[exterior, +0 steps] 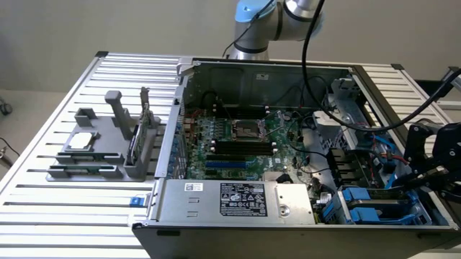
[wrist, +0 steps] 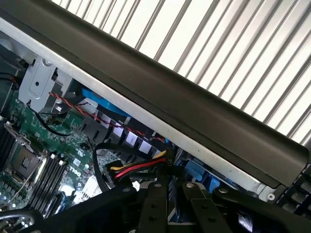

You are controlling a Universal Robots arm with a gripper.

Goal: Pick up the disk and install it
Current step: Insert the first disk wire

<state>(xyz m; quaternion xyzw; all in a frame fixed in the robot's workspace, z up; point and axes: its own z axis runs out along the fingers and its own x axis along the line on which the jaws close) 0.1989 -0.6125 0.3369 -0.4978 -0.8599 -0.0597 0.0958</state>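
Note:
The disk (exterior: 381,206), grey with a blue plastic carrier around it, lies in the drive bay at the near corner of the open computer case, on the exterior view's right. My black gripper (exterior: 425,175) hangs just above and to the right of that bay. In the wrist view the gripper (wrist: 168,190) has its fingers (wrist: 154,204) drawn close together with a thin slit between them. Blue carrier plastic (wrist: 197,172) shows just beyond the tips. I see nothing clearly held between them.
A grey power-supply box (exterior: 245,199) fills the case's near side and the motherboard (exterior: 238,135) lies behind it. Red, yellow and black cables (wrist: 138,167) run beside the fingers. The dark case wall (wrist: 170,97) is close. A grey fixture (exterior: 108,156) holding a small silver chip (exterior: 79,141) stands at the left.

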